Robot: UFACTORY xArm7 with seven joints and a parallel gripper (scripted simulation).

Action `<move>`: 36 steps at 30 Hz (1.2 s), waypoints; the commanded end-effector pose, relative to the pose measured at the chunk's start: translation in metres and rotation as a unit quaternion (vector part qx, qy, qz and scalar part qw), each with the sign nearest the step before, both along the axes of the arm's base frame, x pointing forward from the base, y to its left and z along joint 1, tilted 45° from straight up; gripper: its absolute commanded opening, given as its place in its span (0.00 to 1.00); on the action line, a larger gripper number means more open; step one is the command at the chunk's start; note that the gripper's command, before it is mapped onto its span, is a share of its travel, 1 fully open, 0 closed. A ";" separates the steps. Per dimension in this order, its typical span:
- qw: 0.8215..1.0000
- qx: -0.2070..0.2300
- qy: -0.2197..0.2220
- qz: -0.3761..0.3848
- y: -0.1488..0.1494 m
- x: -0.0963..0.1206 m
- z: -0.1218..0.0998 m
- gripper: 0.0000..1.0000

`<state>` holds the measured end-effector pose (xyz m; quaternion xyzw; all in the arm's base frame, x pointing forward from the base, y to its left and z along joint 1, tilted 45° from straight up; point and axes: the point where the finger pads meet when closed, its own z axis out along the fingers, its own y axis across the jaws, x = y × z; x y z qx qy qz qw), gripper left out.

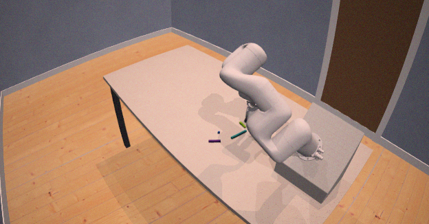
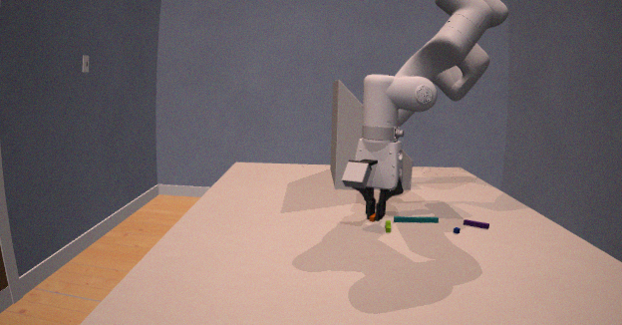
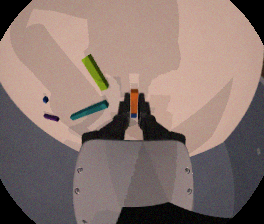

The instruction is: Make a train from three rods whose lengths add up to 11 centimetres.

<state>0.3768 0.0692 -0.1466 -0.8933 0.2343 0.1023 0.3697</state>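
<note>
My gripper (image 2: 376, 216) (image 3: 134, 100) is low at the table, its fingers slightly open around an orange rod (image 2: 372, 217) (image 3: 134, 102). A small blue piece (image 3: 133, 115) shows at the orange rod's near end, between the fingers; the fingers partly hide both. A lime rod (image 1: 242, 124) (image 2: 388, 226) (image 3: 95, 72) and a turquoise rod (image 1: 238, 134) (image 2: 416, 219) (image 3: 89, 110) lie apart, at different angles. A blue rod (image 1: 218, 132) (image 2: 457, 230) (image 3: 45, 99) lies near a purple rod (image 1: 214, 141) (image 2: 475, 224) (image 3: 51, 117), with a gap between them.
The table (image 1: 165, 85) (image 2: 224, 273) bears the rods and the arm's grey base block (image 1: 321, 147). In the top view the arm hides the orange rod. The turquoise and lime rods lie to the left of the fingers in the wrist view.
</note>
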 end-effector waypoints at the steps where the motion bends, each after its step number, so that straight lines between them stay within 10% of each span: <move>1: 1.000 -0.001 -0.001 -0.001 -0.002 0.001 0.000 0.16; 36: 1.000 -0.001 -0.001 -0.001 -0.038 0.002 0.037 0.24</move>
